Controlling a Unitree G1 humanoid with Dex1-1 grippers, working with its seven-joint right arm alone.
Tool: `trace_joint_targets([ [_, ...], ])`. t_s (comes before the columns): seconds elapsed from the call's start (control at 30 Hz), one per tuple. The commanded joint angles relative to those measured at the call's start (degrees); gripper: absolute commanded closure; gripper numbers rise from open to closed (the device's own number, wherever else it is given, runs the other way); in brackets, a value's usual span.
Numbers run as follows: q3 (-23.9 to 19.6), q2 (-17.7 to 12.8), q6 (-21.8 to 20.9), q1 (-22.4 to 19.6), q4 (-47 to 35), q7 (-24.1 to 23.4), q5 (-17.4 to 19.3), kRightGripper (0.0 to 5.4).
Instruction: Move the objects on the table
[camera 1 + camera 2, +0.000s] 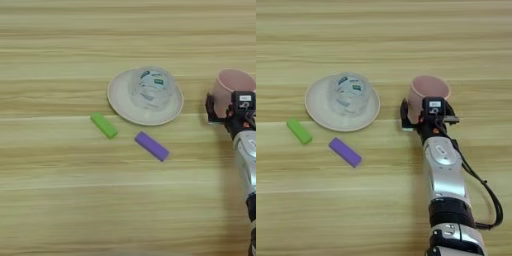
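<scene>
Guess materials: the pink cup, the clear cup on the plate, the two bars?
Pink cup: likely matte plastic, opaque, no glare.
Clear cup: transparent plastic or glass; the plate shows through it.
Green bar and purple bar: solid-coloured, matte, probably plastic or foam; can't tell which.

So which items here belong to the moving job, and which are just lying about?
Job items:
- green bar
- purple bar
- right gripper, at the pink cup
- pink cup

Lying about:
- cream plate
- clear container standing on the plate
</scene>
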Motion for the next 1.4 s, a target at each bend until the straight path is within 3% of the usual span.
trace_joint_targets([
  [0.03,-0.6,-2.22,-1.54,-4.06,-2.24,0.18,0.84,1.03],
  [0.43,-0.55,-1.69,-0.62,-1.78,-5.83,0.4,1.41,1.19],
  [1.07,1.84,3.42,6.62,16.55,-29.53,1.57,2.41,1.21],
  [1.4,2.38,4.46,6.92,18.65,-28.85,1.51,1.95,1.21],
])
